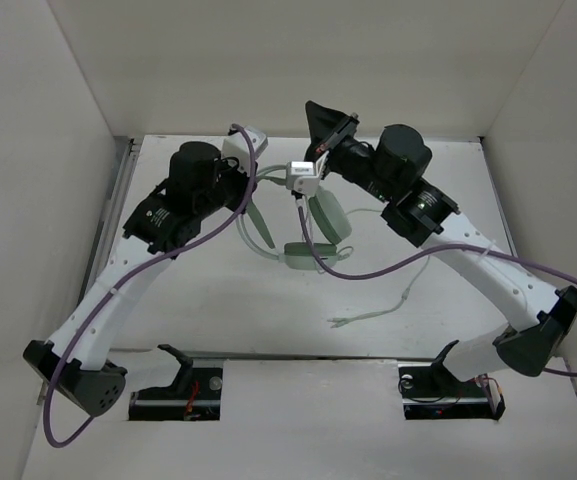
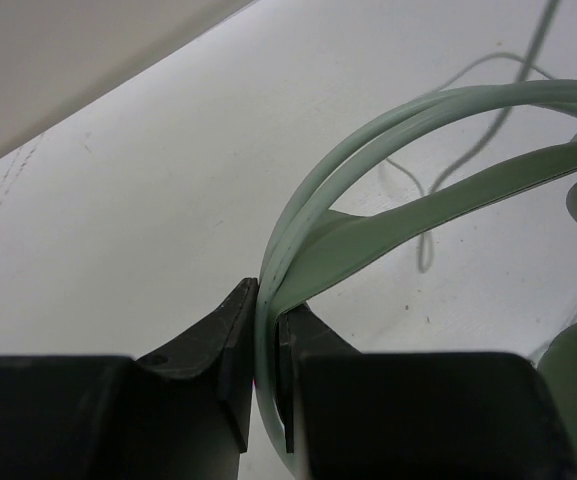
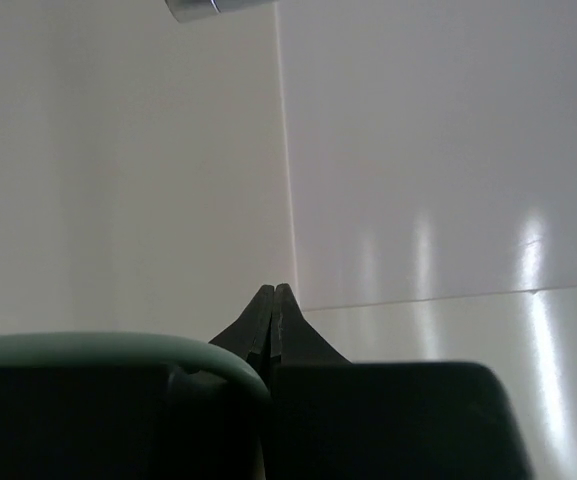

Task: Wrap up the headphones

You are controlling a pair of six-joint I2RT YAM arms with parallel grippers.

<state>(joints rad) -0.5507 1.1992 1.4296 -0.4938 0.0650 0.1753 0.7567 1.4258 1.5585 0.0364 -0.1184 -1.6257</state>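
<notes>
The pale mint-green headphones [image 1: 318,235] hang above the middle of the table, with two earcups [image 1: 328,215] and a thin curved headband [image 1: 266,232]. My left gripper [image 1: 251,200] is shut on the headband. In the left wrist view the band [image 2: 368,235] runs between the closed fingers of the left gripper [image 2: 265,300]. My right gripper [image 1: 318,118] is raised toward the back wall. It is shut [image 3: 272,290], and a mint-green strand [image 3: 118,348], seemingly the headphone cable, enters at the base of its fingers. The cable's plug end [image 1: 336,321] lies on the table.
White walls enclose the table on the left, back and right. Thick purple robot cables [image 1: 398,265] hang over the table. Two black stands [image 1: 178,360] [image 1: 448,355] sit at the near edge.
</notes>
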